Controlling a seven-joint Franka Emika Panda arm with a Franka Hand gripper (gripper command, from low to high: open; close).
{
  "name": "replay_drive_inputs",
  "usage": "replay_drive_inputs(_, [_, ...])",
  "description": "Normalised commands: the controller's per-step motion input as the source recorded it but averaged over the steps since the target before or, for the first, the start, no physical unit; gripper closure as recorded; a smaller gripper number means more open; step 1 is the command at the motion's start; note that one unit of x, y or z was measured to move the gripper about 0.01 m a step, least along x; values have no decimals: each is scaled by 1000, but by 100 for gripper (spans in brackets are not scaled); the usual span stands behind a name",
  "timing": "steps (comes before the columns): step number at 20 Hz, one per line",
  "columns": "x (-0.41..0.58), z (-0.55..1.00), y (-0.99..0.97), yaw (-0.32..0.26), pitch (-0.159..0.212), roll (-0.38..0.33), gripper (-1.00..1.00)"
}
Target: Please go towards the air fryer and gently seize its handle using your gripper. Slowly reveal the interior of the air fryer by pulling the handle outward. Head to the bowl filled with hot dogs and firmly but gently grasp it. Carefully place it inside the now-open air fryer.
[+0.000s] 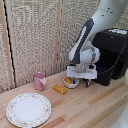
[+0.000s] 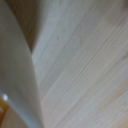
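The small white bowl (image 1: 70, 83) with yellow-orange hot dogs (image 1: 68, 80) stands on the wooden table. My gripper (image 1: 81, 82) hangs low right at the bowl's side toward the exterior view's right; its dark, blue-tipped fingers (image 1: 87, 83) look spread apart and open. The wrist view is mostly wooden table top, the bowl's white wall (image 2: 17, 75) seen from very close on its left side, with a sliver of orange hot dog (image 2: 2, 112) at its edge and no fingers showing. The glossy black air fryer (image 1: 112, 52) stands just behind, at the exterior view's right. Its handle cannot be made out.
A pink mug (image 1: 39, 80) stands at the back left of the exterior view. A yellow-orange block (image 1: 60, 89) lies just beside the bowl. A large patterned-rim plate (image 1: 28, 109) sits at the front left. A woven screen (image 1: 35, 35) backs the table (image 1: 95, 107).
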Motion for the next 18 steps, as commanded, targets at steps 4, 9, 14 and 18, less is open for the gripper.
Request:
replay_drive_inputs(4, [-1, 0, 0, 17, -1, 0, 100])
replay_drive_inputs(9, [-2, 37, 0, -19, -21, 11, 100])
replay_drive_inputs(14, [-19, 278, 0, -89, -61, 64, 100])
replay_drive_inputs(18, [-8, 690, 0, -60, -18, 77, 100])
